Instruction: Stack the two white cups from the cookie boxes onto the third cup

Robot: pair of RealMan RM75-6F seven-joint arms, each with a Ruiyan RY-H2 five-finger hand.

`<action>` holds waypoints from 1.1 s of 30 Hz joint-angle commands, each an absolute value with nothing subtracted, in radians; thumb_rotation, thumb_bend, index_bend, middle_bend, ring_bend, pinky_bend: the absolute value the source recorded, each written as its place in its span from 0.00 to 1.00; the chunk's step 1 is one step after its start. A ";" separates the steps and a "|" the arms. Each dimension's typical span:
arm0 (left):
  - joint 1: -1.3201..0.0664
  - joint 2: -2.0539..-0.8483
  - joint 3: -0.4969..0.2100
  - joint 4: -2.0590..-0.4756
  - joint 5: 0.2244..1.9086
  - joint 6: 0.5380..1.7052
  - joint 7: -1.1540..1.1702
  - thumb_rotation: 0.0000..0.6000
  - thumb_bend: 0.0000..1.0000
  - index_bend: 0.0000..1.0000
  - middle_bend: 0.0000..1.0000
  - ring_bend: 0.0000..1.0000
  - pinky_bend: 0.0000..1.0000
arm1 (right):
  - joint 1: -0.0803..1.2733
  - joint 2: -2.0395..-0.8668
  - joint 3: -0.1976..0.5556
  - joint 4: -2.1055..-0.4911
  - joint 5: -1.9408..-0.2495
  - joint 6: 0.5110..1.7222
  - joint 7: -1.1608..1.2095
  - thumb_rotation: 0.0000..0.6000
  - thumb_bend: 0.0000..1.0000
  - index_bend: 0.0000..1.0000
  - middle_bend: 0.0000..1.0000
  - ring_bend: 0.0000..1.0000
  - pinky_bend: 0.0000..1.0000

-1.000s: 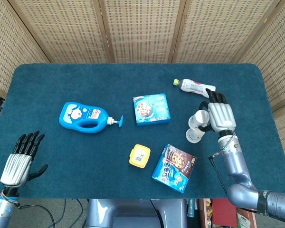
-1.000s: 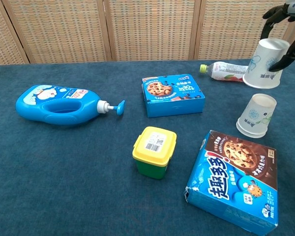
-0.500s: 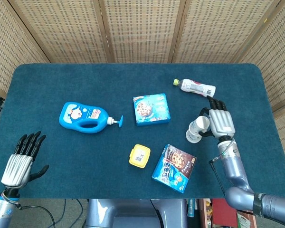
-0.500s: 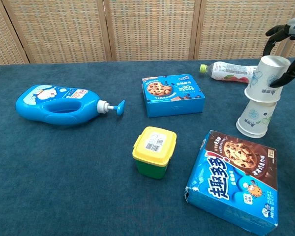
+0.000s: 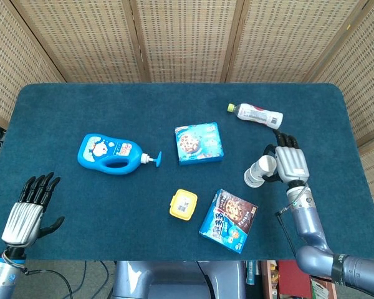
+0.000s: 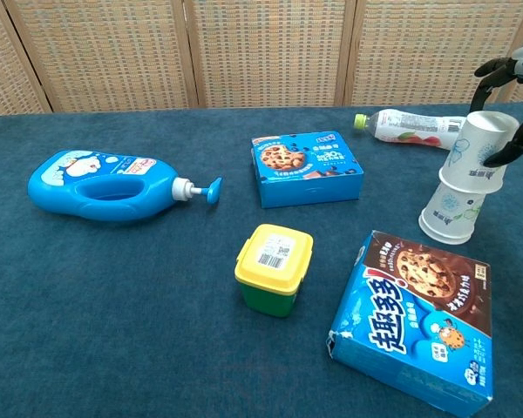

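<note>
Chest view: right hand [image 6: 511, 104] grips upturned white cup [image 6: 478, 150], tilted atop second cup [image 6: 455, 209].

cups [image 6: 471, 170]: matt paper, upper one in right hand [image 5: 290, 163] | table cover [image 5: 81, 205]: napped blue cloth | detergent bottle [image 6: 105, 185]: glossy plastic

Near cookie box [image 6: 420, 324]: big white Chinese characters on the blue lid, look like 趣多多. Far cookie box [image 6: 308, 166]: print too small to read. Yellow tub [image 6: 275, 254]: barcode sticker, digits unreadable. Cups [image 6: 467, 181], bottle [image 6: 409, 128], blue jug [image 6: 105, 183]: printed graphics, nothing legible.
</note>
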State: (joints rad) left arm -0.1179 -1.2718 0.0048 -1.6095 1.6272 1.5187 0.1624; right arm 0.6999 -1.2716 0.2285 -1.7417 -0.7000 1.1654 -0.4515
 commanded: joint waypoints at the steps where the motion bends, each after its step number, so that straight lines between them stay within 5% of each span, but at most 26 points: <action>1: -0.119 -1.272 0.006 -1.610 1.630 1.518 0.164 1.00 0.25 0.00 0.00 0.00 0.00 | 0.697 -1.283 0.229 -1.722 -0.702 1.160 -0.442 1.00 0.13 0.48 0.09 0.00 0.00; 6: -0.119 -1.276 0.008 -1.609 1.632 1.516 0.170 1.00 0.25 0.00 0.00 0.00 0.00 | 0.689 -1.310 0.215 -1.682 -0.713 1.150 -0.434 1.00 0.13 0.47 0.06 0.00 0.00; 13: -0.119 -1.276 0.006 -1.608 1.629 1.515 0.170 1.00 0.25 0.00 0.00 0.00 0.00 | 0.677 -1.318 0.204 -1.657 -0.712 1.126 -0.427 1.00 0.13 0.26 0.00 0.00 0.00; 25: -0.115 -1.269 0.001 -1.612 1.625 1.524 0.164 1.00 0.25 0.00 0.00 0.00 0.00 | 0.639 -1.257 0.188 -1.735 -0.794 1.172 -0.426 1.00 0.13 0.23 0.00 0.00 0.00; 33: -0.113 -1.268 -0.012 -1.601 1.597 1.521 0.173 1.00 0.25 0.00 0.00 0.00 0.00 | 0.401 -1.158 -0.019 -1.786 -1.232 1.391 -0.226 1.00 0.09 0.23 0.00 0.00 0.00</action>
